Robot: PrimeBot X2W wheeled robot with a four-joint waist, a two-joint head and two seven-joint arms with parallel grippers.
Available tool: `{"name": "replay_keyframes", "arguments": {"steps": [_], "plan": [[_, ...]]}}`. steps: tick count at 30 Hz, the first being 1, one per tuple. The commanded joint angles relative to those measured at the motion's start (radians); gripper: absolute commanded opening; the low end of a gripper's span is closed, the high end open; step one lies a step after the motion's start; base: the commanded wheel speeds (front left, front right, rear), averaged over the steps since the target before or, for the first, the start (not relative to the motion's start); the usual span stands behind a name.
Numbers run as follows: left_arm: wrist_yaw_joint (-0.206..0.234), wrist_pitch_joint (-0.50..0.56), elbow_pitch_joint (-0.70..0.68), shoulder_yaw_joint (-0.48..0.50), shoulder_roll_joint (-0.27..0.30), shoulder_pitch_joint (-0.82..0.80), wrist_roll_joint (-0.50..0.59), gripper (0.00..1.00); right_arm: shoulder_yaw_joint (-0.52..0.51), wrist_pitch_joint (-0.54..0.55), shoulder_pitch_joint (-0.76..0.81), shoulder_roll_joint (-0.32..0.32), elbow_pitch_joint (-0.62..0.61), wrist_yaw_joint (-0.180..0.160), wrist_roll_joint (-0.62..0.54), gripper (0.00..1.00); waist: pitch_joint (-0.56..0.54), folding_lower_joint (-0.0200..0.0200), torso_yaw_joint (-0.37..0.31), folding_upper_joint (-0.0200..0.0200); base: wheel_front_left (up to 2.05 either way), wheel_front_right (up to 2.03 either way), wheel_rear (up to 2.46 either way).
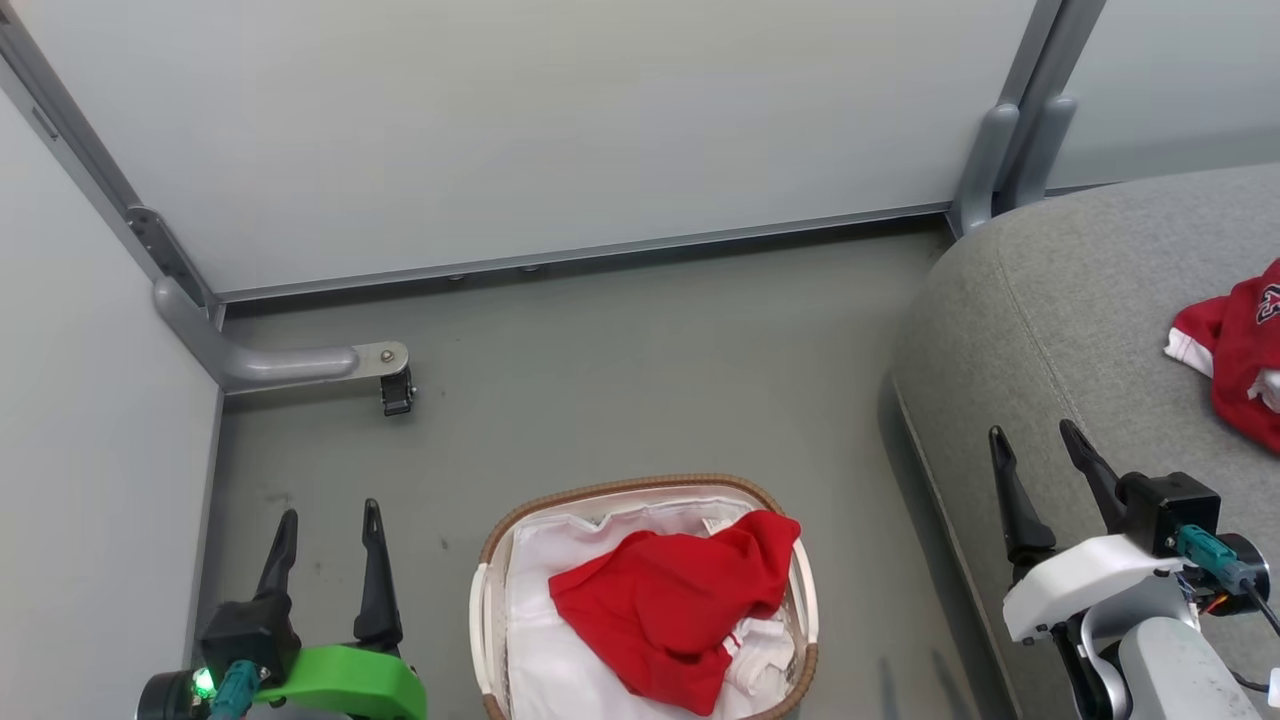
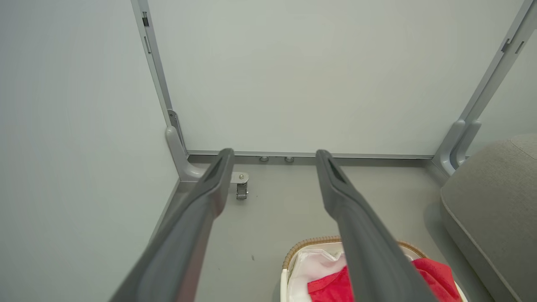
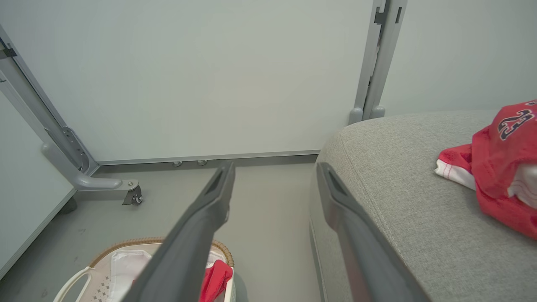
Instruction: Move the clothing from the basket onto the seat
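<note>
The grey upholstered seat (image 1: 1060, 300) is recorded at the right of the head view, its rounded front edge standing above a grey floor (image 1: 620, 360) enclosed by pale partition panels (image 1: 520, 130). The oval basket (image 1: 620, 484), with its brown woven rim, is set on the floor to the left of the seat and apart from it. A white liner (image 1: 545, 650) is seen inside. One red garment (image 1: 670, 610) is found in the basket, crumpled over the liner, with its long axis running from the near middle of the basket up to the far right, where one corner is draped on the right rim. A second red garment (image 1: 1240, 350), white-trimmed and numbered, is already laid on the seat. The left gripper (image 1: 331, 508) is held above the floor to the left of the basket, fingers spread wide and nothing between them. The right gripper (image 1: 1031, 427) is held over the front edge of the seat, likewise spread and empty. The basket lies between the two arms, below and toward the robot from both sets of fingertips. Neither arm is judged clearly nearer, though the corner raised on the right rim is turned toward the right arm, which is also the one beside the seat.
</note>
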Motion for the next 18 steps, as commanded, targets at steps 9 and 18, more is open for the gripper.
{"name": "replay_keyframes", "arguments": {"steps": [9,18], "plan": [[-0.006,0.001,0.023,-0.086,0.003,-0.072,-0.04,1.0,0.02,0.0,-0.049,-0.007,-0.03,-0.001,0.009,1.0,0.093,0.0,-0.046,0.0,0.0,0.0,0.0],[-0.01,0.001,0.139,-0.24,0.003,-0.238,-0.073,1.0,0.07,0.0,-0.161,-0.017,-0.098,-0.001,0.035,1.0,0.28,0.0,-0.139,0.0,0.0,0.0,0.0]]}}
